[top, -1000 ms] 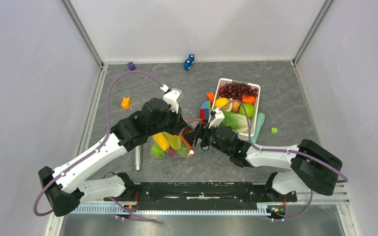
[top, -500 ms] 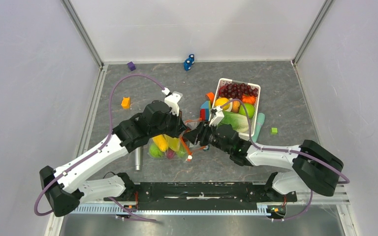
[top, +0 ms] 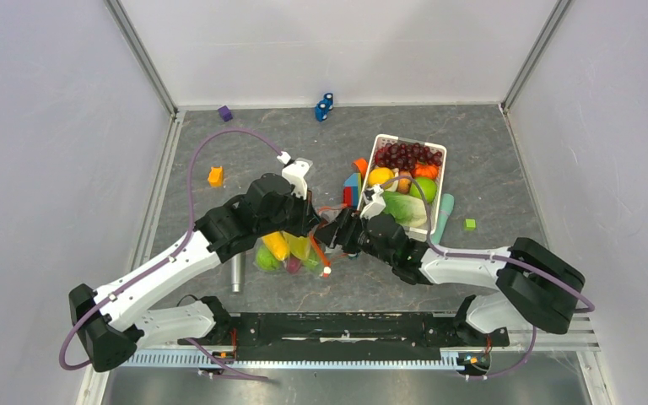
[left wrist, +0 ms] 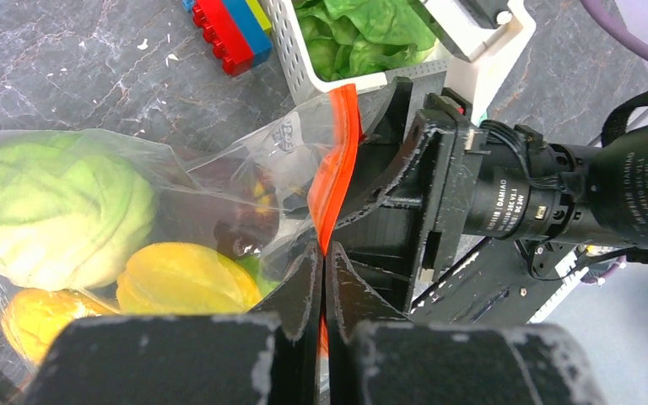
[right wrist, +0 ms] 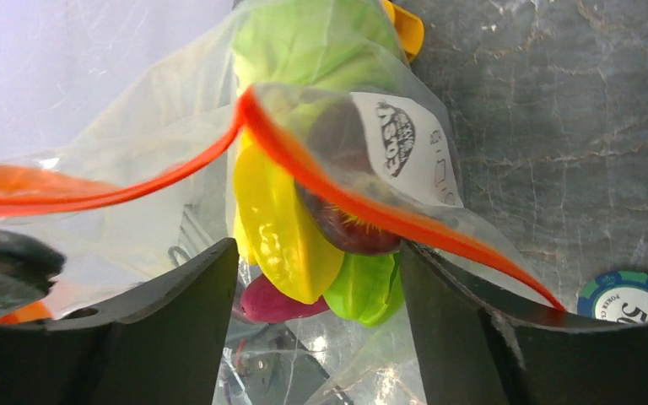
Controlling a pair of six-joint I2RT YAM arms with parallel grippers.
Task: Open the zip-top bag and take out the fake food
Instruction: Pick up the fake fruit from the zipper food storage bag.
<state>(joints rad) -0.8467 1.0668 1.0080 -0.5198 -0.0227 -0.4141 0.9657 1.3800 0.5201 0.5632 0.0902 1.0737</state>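
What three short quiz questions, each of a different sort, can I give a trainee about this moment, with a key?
1. True or false: the left gripper is shut on the red-orange strip of the zip-top bag.
2. Choose one. The jaws of the right gripper are: A) apart, with part of the bag between them; B) pressed shut on nothing; C) out of every view.
3. Short answer: where is the fake food now?

Key
1. True.
2. A.
3. Inside the zip-top bag; no piece is out yet.
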